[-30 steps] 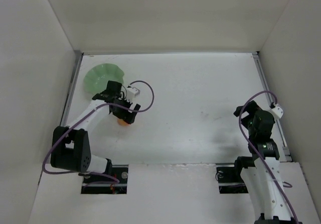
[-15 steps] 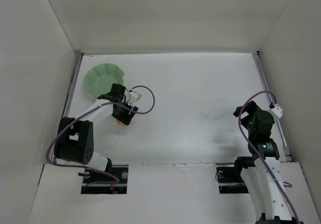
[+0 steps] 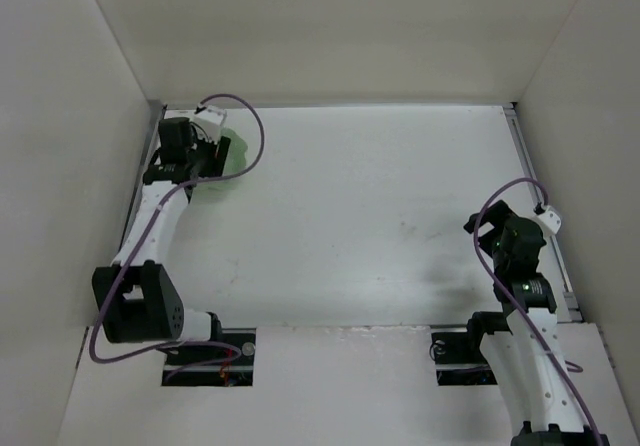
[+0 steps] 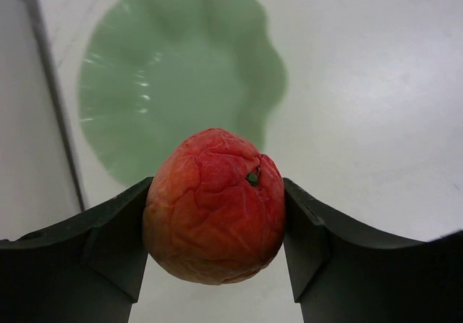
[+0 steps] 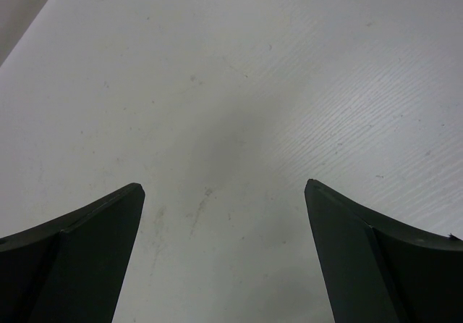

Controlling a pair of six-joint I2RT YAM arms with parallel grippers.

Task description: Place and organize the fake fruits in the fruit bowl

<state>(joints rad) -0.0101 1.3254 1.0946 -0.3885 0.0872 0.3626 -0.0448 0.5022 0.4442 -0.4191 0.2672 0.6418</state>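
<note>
White bench (image 3: 380,216), fruit held at the bowl.
Left claw (image 4: 217,193) is clamped on the orange-red fruit (image 4: 213,214), raised at the near edge of the mint-green bowl (image 4: 173,69) in the far-left corner; right claw (image 5: 223,185) gapes wide, holding nothing.

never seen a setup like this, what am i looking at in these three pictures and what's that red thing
These are two robot arms bolted at the near edge of a white table. The wide picture is taken from above and behind them, so their bases sit at the bottom. The other two pictures come from a small camera on each wrist, looking out between that arm's two dark gripping pieces.

The left arm's claw is shut on the red thing, a small round orange-red fake fruit. Just beyond it is a pale mint-green shallow bowl with a wavy rim, near the table's far left corner. The fruit is not in the bowl yet.

The right arm's claw is open and holds nothing.
</note>
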